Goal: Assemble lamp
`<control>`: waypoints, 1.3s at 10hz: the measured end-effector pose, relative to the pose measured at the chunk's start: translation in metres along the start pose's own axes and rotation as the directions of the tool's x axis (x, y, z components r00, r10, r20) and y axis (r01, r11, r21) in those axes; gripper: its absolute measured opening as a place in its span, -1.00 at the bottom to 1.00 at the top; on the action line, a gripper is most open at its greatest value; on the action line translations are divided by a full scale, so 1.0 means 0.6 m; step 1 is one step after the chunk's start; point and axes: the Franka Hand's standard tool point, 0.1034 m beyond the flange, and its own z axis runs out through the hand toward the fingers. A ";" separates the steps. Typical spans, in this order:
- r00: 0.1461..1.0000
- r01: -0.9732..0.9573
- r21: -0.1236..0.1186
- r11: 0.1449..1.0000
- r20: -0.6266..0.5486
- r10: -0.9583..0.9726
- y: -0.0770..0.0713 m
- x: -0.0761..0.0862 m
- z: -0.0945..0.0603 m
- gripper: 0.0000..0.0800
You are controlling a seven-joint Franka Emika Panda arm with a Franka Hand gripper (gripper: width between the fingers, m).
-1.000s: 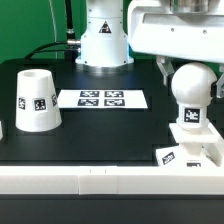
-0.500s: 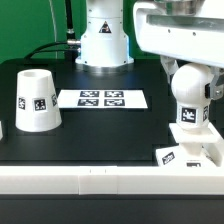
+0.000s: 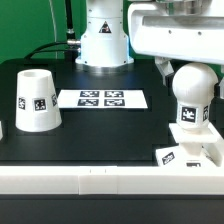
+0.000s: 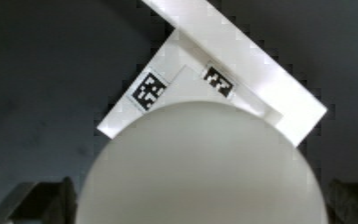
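Observation:
The rounded white bulb (image 3: 193, 92) stands upright between my open fingers at the exterior view's right, its tagged neck on the low square base (image 3: 186, 154) at the front right table edge. The jaws are open around the bulb. In the wrist view the bulb (image 4: 197, 165) fills the space between the dark fingers (image 4: 44, 200) of my gripper (image 4: 197, 205), with the tagged base (image 4: 179, 85) beneath it. The tapered shade (image 3: 36, 99) stands mouth down at the left, apart from the rest.
The marker board (image 3: 102, 99) lies flat mid-table between the shade and the bulb. The arm's white pedestal (image 3: 105, 40) stands at the back. A white rail (image 3: 90, 180) runs along the table's front edge.
The bulb and gripper have shifted only a little over the base, and the gripper has opened wider. The shade and base have not moved.

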 end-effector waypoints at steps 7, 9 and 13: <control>0.821 0.570 0.002 0.821 -0.002 -0.570 0.001 0.001 -0.001 0.75; 0.642 0.766 -0.039 0.642 -0.001 -0.767 -0.002 -0.002 -0.003 0.75; 0.344 0.935 -0.085 0.343 -0.004 -0.939 -0.007 0.001 -0.001 0.75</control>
